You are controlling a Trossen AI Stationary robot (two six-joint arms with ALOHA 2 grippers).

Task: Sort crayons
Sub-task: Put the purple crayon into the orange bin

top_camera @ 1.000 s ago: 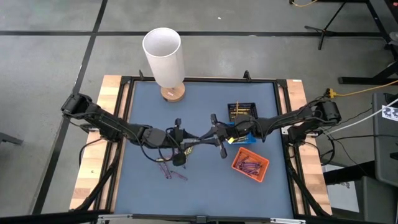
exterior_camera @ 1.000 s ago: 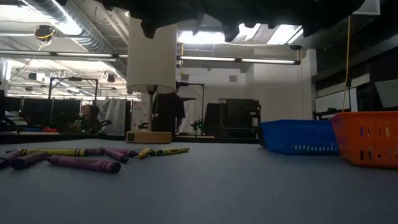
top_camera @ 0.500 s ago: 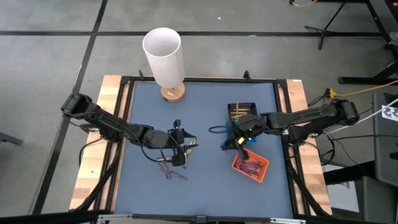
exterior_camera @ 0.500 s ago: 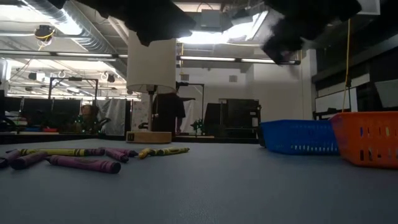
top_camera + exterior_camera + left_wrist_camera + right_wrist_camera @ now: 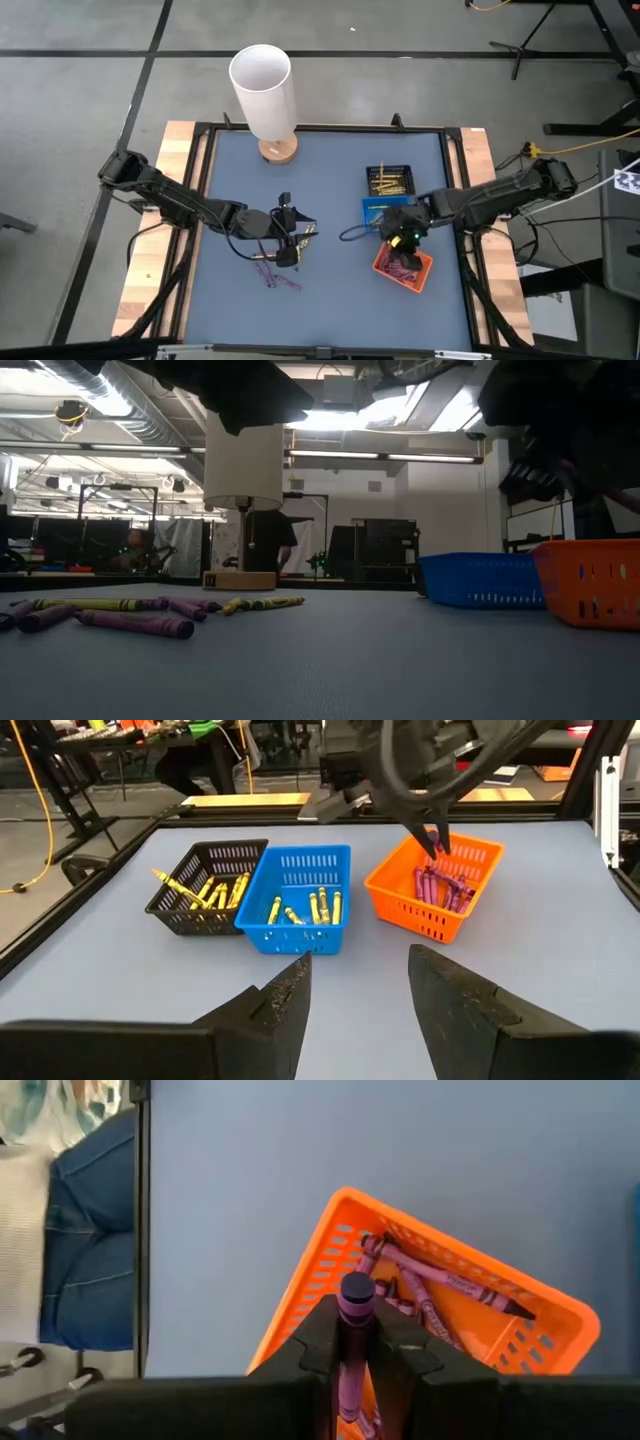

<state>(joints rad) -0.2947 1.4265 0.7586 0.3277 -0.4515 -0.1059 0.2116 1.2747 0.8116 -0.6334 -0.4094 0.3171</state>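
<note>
Blue matting covers the counter (image 5: 330,300), framed in black rails with wooden side boards. At the far edge a tall white cylinder (image 5: 264,90) stands on a round wooden base. On the left, the left gripper (image 5: 290,238) hangs over a loose scatter of purple and yellow crayons (image 5: 277,273) lying on the mat; its fingers (image 5: 278,1003) are spread apart and hold nothing. Toward the right sit three small trays close together: a black tray (image 5: 388,180) holding yellow crayons, a blue tray (image 5: 380,211) just beside it also with yellow ones, and an orange tray (image 5: 422,274) with purple ones. Above the orange tray, the right gripper (image 5: 352,1342) is clenched on a single purple crayon (image 5: 355,1305), held upright between its fingers.
</note>
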